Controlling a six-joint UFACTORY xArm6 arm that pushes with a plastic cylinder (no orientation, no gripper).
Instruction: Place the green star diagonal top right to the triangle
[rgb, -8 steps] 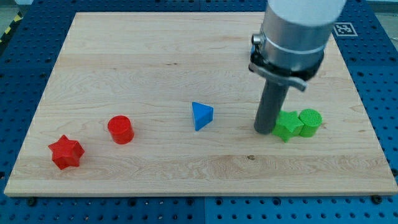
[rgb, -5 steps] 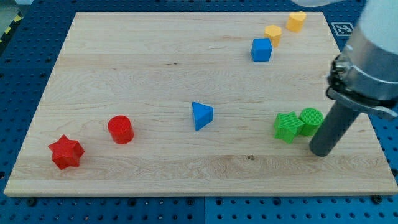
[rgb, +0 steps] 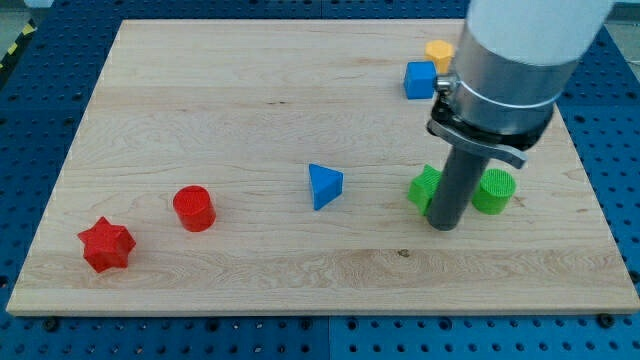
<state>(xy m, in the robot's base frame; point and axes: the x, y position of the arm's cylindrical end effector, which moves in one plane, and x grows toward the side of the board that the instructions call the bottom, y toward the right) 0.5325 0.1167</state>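
The green star (rgb: 423, 189) lies right of the board's middle, partly hidden behind my rod. The blue triangle (rgb: 324, 186) lies to its left, near the middle of the board. My tip (rgb: 445, 225) rests on the board right against the star's lower right side, between the star and the green cylinder (rgb: 493, 192). The star and the cylinder are apart, with the rod between them.
A red cylinder (rgb: 194, 208) and a red star (rgb: 106, 245) lie at the view's lower left. A blue cube (rgb: 420, 79) and a yellow block (rgb: 439, 52) lie at the top right, partly hidden by the arm. The wooden board (rgb: 250, 90) ends near the cylinder's right.
My tip went from the star's left, round to the cylinder's lower right, then back left between the two. The green star has moved left and slightly up, away from the green cylinder.
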